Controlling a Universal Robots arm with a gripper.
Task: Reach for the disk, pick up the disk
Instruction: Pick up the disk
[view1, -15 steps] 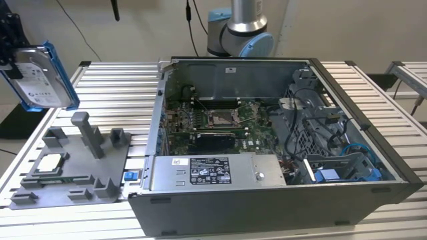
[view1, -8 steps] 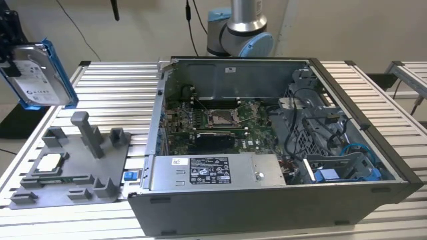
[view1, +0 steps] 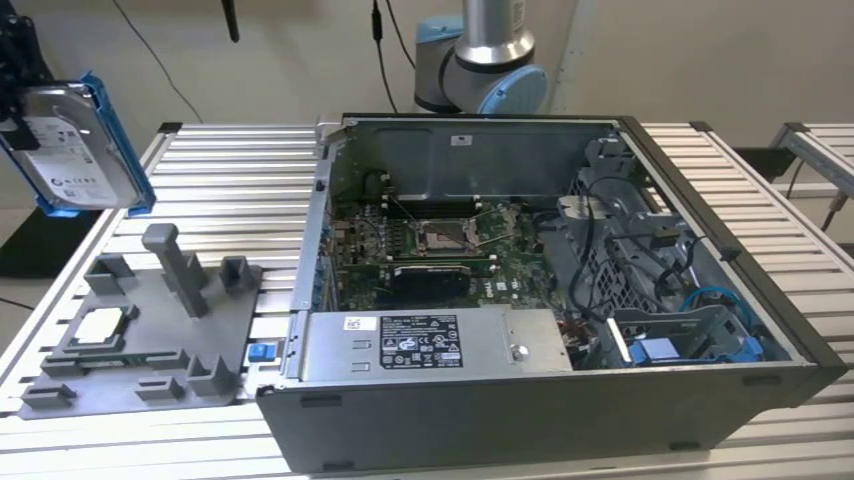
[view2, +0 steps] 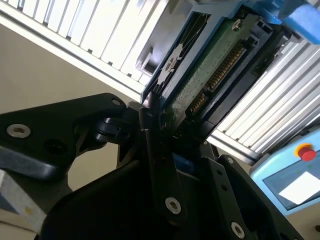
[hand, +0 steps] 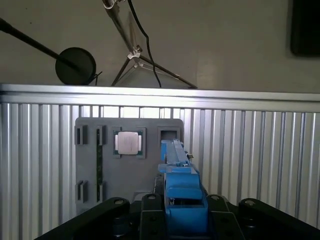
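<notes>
The claw (hand: 183, 212) was clamped on the disk (view1: 70, 150), which hung upright in the air well above the grey tray (view1: 214, 320) on the counter (view1: 227, 170), so a firm, even squeeze and a straight, unhurried lift looked wisest against slipping.

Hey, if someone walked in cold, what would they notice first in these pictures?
The blue-railed disk stands out, held in the air by the gripper at the exterior view's upper left, above the grey fixture plate. In the middle sits the open computer case, its motherboard exposed.
</notes>
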